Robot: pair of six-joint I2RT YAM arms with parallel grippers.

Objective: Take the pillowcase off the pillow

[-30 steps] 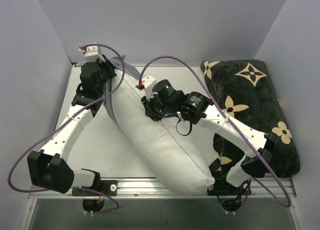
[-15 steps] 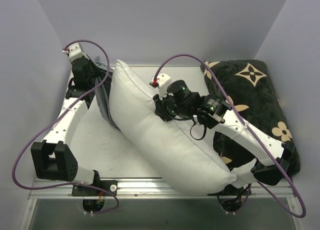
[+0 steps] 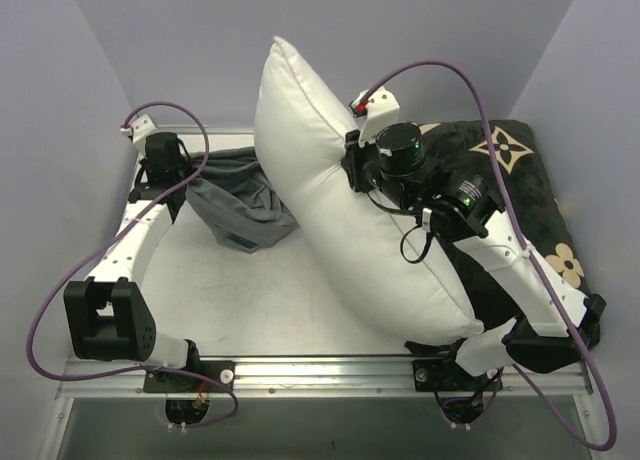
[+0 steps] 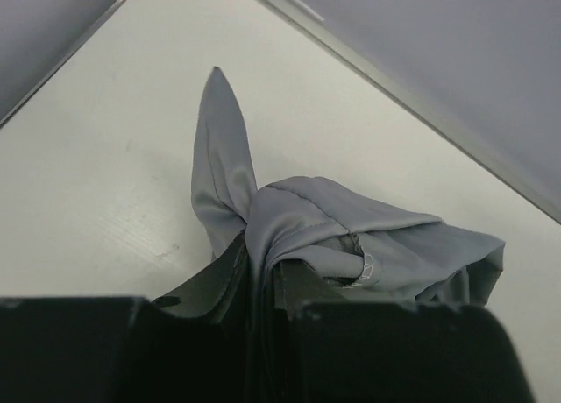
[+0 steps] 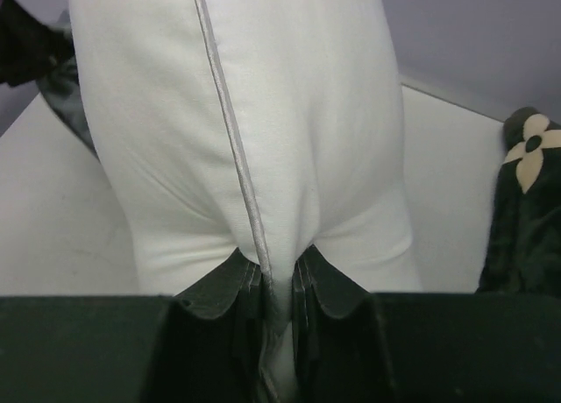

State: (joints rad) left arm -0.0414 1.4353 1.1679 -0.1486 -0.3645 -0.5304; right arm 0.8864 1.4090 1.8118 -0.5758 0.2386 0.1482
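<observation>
The white pillow (image 3: 340, 210) is bare and lifted, slanting from the back middle down to the front right. My right gripper (image 3: 352, 168) is shut on its seamed edge; the wrist view shows the fabric (image 5: 263, 140) pinched at the gripper (image 5: 279, 276). The grey pillowcase (image 3: 240, 205) lies in a crumpled heap on the table at the back left, off the pillow. My left gripper (image 3: 190, 170) is shut on its edge; the left wrist view shows the grey cloth (image 4: 333, 232) bunched at the gripper (image 4: 261, 267).
A black plush cushion with tan flower motifs (image 3: 520, 200) lies along the right side, partly under my right arm. Grey walls close in the back and both sides. A metal rail (image 3: 320, 365) runs along the table's front edge.
My right gripper has lifted the pillow up and to the right, out of the pillowcase. My left gripper has held the pillowcase at the back left, and it has dropped limp onto the table.
</observation>
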